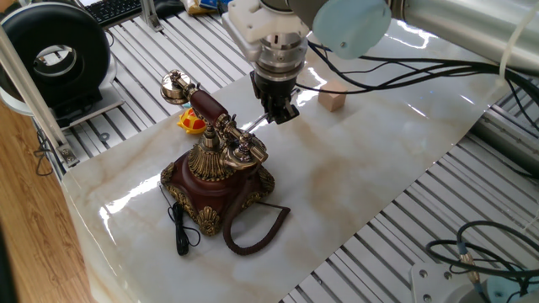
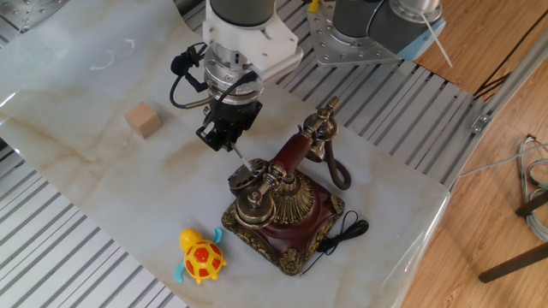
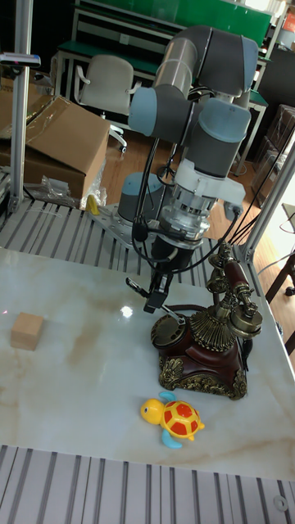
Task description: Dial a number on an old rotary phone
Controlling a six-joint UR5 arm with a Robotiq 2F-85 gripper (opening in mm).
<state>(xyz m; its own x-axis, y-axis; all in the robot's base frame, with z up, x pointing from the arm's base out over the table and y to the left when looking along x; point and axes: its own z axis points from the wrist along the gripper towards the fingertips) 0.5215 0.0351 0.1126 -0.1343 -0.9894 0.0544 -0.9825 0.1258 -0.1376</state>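
above the rotary phone, a stylus is being clamped in the closed gripper, angled down into the dial for turning.

The arm reaches down from above with its wrist near vertical. The hand points downward, its two fingers pinched together on a thin silver stylus that slants out below them.

Robot arm of grey tubes with pale blue joint caps, white wrist block, black gripper, looping black cables.
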